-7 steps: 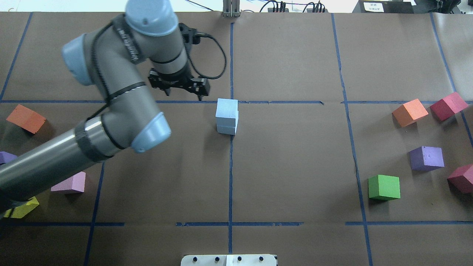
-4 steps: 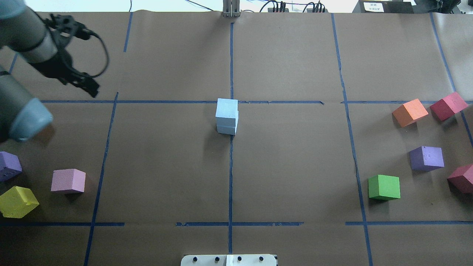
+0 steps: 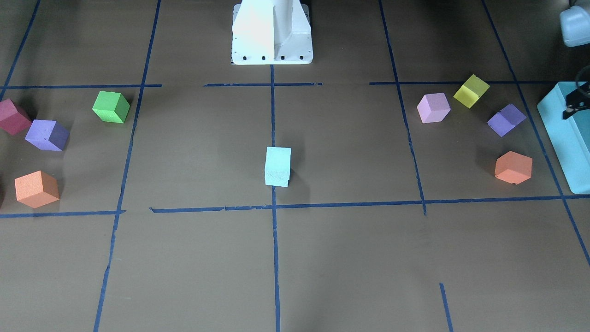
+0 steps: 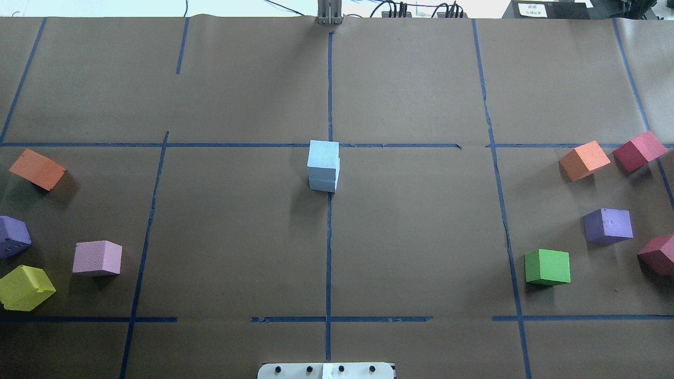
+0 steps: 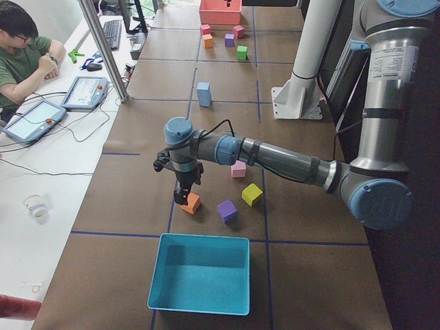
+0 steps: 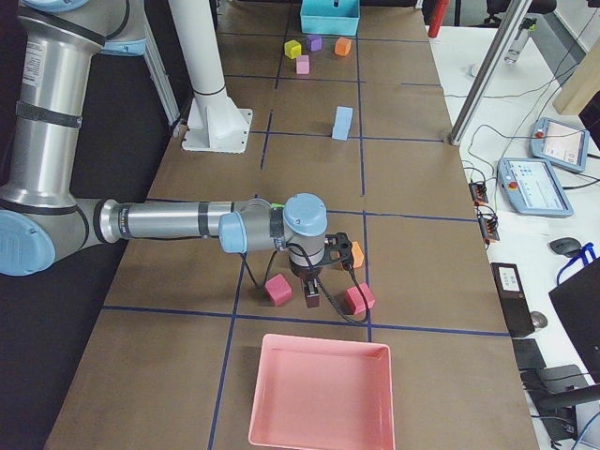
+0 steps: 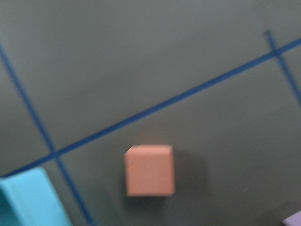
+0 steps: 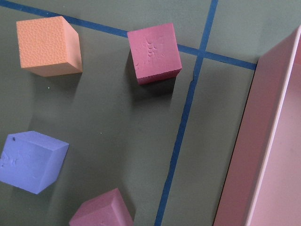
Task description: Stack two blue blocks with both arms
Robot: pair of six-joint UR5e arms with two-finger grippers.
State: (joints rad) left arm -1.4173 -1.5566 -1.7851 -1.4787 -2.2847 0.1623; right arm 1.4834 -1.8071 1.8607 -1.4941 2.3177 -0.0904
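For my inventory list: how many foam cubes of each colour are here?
Blue foam cubes: 2
Orange foam cubes: 2
Purple foam cubes: 2
Dark red foam cubes: 2
Green foam cube: 1
Pink foam cube: 1
Yellow foam cube: 1
Total: 11

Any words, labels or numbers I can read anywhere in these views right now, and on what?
Nothing is legible.
White label on the black box: too small.
Sticker on the left arm: blurred.
Decal on the right arm: blurred.
Blue blocks: no text.
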